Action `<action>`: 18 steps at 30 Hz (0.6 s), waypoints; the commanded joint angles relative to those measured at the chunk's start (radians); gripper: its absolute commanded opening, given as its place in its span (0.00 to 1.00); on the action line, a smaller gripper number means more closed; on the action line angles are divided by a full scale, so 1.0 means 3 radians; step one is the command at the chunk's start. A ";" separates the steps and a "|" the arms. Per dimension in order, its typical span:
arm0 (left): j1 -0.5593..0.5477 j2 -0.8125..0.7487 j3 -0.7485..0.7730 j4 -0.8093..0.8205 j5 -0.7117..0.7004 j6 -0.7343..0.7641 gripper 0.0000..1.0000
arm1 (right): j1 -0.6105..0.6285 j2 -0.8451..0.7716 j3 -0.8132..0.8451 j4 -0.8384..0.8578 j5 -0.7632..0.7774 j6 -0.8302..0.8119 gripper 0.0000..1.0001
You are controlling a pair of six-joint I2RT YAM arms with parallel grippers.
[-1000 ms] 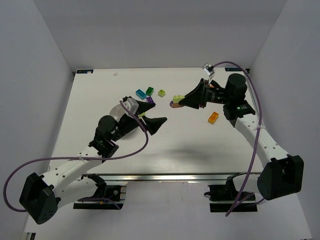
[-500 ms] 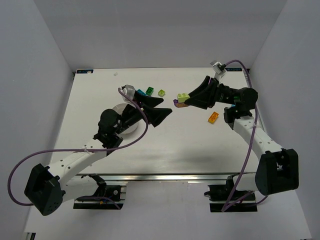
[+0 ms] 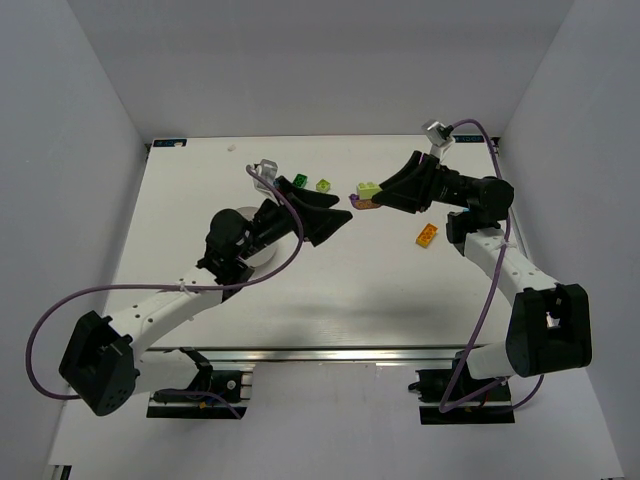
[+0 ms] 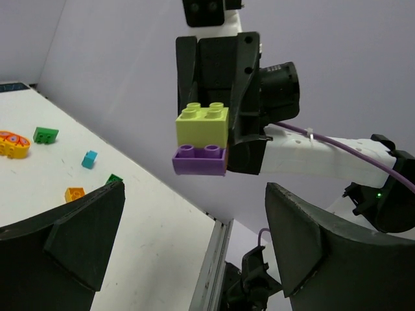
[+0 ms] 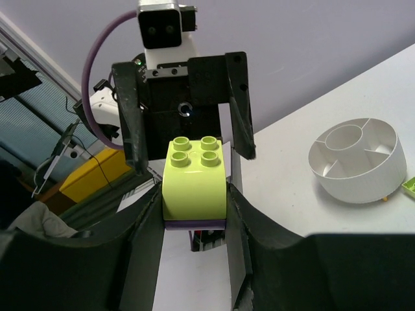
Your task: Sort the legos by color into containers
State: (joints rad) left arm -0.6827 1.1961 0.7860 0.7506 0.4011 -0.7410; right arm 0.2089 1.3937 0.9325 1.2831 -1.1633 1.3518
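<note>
My right gripper is shut on a lime brick stacked on a purple brick, held in the air over the table's middle. In the right wrist view the lime brick sits between the fingers, with the purple one under it. My left gripper is open and empty, facing the stack from the left, a short gap away. In the left wrist view the stack hangs above and between my fingers. The white divided bowl is partly hidden under the left arm; it also shows in the right wrist view.
Loose bricks lie on the table: green, lime and orange. The left wrist view shows green, cyan, orange and dark green bricks. The near table edge runs below.
My left gripper has lifted and moved right, toward the stack. My right gripper has carried the stack slightly right and away. Both kept their jaw states.
</note>
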 commanded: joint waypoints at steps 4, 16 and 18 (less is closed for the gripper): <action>0.0010 0.0027 0.0161 -0.0017 0.0033 -0.0010 0.98 | 0.0025 -0.0085 0.0057 0.0432 0.0109 0.0014 0.01; 0.0010 0.0241 0.0320 0.0065 0.0182 -0.0030 0.95 | 0.0081 -0.0064 0.0016 0.0438 0.0155 -0.0006 0.02; 0.0010 0.0267 0.0325 0.0075 0.0197 -0.0035 0.93 | 0.0096 -0.0064 0.0016 0.0371 0.0165 -0.0072 0.02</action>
State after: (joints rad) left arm -0.6827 1.2789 0.8482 0.7551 0.4355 -0.7437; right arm 0.2272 1.3937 0.9325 1.2896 -1.1435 1.3544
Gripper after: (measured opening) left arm 0.940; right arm 0.432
